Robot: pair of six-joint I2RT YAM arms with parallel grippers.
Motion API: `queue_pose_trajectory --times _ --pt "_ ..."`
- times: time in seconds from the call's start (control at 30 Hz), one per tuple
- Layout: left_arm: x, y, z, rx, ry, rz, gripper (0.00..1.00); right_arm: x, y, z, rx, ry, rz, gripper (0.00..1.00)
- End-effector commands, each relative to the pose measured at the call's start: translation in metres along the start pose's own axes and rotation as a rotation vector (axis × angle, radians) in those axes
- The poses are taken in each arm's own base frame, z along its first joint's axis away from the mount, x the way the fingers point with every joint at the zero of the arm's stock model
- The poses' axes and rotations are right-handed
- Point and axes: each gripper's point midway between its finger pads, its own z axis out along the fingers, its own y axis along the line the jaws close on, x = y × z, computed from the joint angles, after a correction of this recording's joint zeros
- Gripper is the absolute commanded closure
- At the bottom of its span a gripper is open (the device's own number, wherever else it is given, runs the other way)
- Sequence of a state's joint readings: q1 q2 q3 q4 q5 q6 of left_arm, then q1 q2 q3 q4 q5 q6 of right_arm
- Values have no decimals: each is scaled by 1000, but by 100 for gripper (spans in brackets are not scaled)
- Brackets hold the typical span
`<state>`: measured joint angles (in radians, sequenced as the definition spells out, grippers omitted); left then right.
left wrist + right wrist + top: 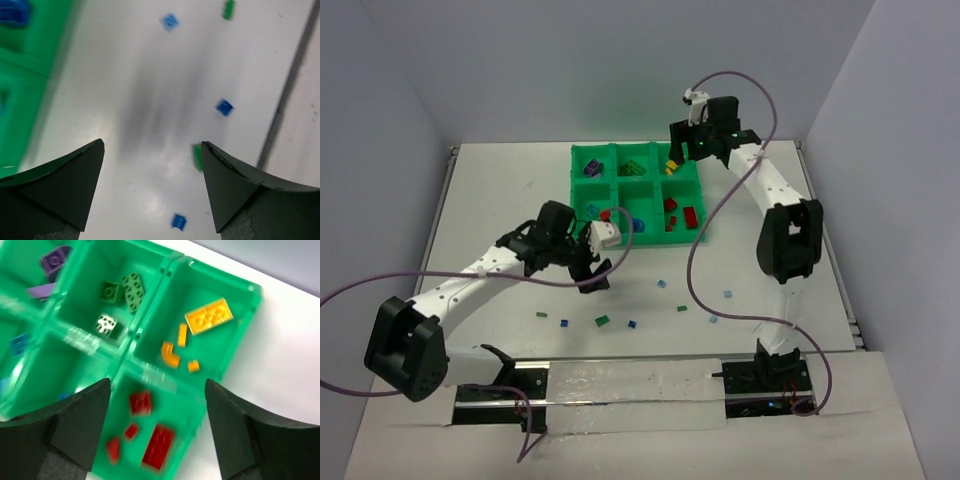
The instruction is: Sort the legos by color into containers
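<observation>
— How are we keeping the left gripper [152, 145]?
— We are keeping it spread wide, with nothing between its fingers [65, 185]. We are hovering it over the table [125, 70], where 5 loose legos [224, 107] are lying: 1 green plate [197, 157] just beside the finger on the view's right, 1 blue brick [178, 221] back between the 2 fingers, 3 more beyond the tips. The green tray [30, 65] is lying out past the other finger.
— And the right gripper [157, 382]?
— We are holding that 1 wide open too, gripping nothing, above the tray. The red legos [157, 445] are sitting in the compartment directly under the gap. The orange legos [209, 316] are lying in the next compartment, beyond the tips. The green legos [132, 287] are lying beyond the finger on the view's left, with purple legos [55, 260] farther that way.
— What is the top camera showing us?
— The tray is lying just beyond the left gripper and directly beneath the right 1.
</observation>
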<state>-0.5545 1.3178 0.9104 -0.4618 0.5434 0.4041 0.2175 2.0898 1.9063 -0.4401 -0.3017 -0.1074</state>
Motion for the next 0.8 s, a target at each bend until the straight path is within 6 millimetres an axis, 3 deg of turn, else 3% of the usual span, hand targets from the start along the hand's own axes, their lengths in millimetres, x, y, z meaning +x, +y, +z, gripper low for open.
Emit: queue_pose_trajectory --times 0.0,0.17,0.33,0.53,0.77 --pt "20 -51 4 98 51 32 12 -57 -1 -107 59 -170 -34 11" --pt "35 -75 16 89 117 73 11 -27 -6 -148 119 -139 -45 6" --pt "57 -72 26 68 291 33 11 -10 -2 -170 138 -141 -59 4" --pt "85 -66 28 23 422 -1 15 -5 -3 -179 156 -151 -79 3" --pt "90 -62 35 -21 471 -28 17 -1 -1 -181 151 -146 -89 2"
